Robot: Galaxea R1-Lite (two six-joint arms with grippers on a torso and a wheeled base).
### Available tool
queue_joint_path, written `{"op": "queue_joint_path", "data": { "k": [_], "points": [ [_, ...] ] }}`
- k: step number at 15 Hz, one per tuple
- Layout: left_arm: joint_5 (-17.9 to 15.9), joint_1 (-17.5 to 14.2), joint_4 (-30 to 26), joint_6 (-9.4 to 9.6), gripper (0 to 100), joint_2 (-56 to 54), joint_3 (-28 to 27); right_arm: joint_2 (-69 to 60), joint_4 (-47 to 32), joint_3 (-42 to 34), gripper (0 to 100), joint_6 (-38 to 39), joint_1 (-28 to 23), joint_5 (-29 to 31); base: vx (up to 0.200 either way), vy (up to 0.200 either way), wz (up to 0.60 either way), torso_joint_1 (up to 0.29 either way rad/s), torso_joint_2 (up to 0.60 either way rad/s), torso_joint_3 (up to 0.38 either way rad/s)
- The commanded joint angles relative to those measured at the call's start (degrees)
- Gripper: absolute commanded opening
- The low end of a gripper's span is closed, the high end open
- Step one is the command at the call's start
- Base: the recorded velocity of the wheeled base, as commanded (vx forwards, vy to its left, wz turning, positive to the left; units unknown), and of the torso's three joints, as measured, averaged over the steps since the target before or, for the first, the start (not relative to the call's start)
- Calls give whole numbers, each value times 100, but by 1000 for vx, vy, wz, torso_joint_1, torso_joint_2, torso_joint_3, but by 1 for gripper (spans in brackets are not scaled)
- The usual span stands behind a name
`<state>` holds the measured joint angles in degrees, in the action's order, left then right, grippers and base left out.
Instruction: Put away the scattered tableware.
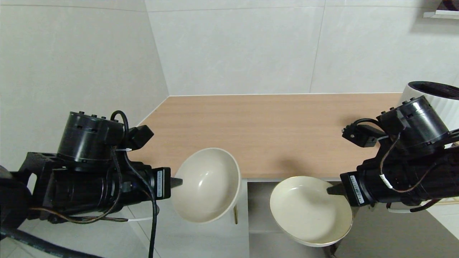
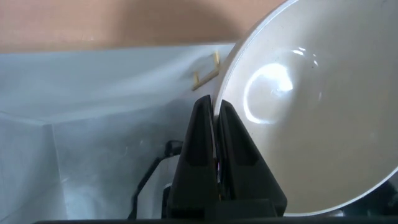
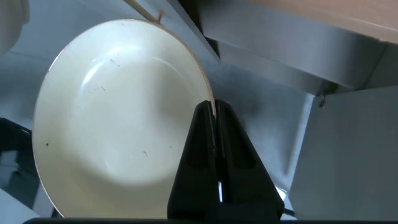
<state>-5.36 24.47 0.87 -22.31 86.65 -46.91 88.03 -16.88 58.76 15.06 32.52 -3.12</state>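
Left gripper point(image 1: 177, 182): clamped hard on the bowl's rim, and there it was, one finger inside the lip and one outside, with the rim squeezed between them.
Bowl point(image 1: 208, 186): cream and deep, up in the air and off every surface. It was tipped on edge with its hollow turned toward the head camera, hanging on the left, just in front of the counter's front edge.
Right gripper point(image 1: 331, 189): closed as well, fingers pinching the near rim of the plate.
Plate point(image 1: 308, 211): cream and shallow, also airborne and tilted. It sat to the right of the bowl and lower in the head view, with a clear gap between the two dishes.
Cabinet fronts point(image 1: 258, 208): pale grey, under the counter, closed behind the bowl but open behind the plate.
Handle point(image 1: 235, 215): a slim brass bar showing just beside the bowl's lower rim.
Countertop point(image 1: 269, 125): light wood, stretching away beyond the dishes.
Pot point(image 1: 452, 107): white and ribbed with a dark mouth, standing at the counter's right end behind the right arm.
Wall point(image 1: 251, 46): pale tiles, closing off the back and the left side.
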Motion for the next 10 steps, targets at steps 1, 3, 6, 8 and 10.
{"op": "queue_joint_path", "data": {
  "k": [1,3,6,8,10],
  "points": [
    [0,41,-130,139,0,-43,15,-5,-8,-58,0,-47,79,13,0,0,0,0,0,0],
    [0,120,-262,350,0,-69,77,-5,1,-154,0,-143,131,13,0,0,0,0,0,0],
    [0,190,-271,482,0,-105,156,-5,-8,-163,0,-170,140,13,0,0,0,-70,150,93],
    [0,199,-280,543,0,-140,191,-5,-8,-172,0,-170,140,13,0,0,0,-171,422,247],
    [0,234,-280,543,0,-140,191,4,1,-216,0,-170,202,13,0,0,0,-186,464,278]
  ]
}}
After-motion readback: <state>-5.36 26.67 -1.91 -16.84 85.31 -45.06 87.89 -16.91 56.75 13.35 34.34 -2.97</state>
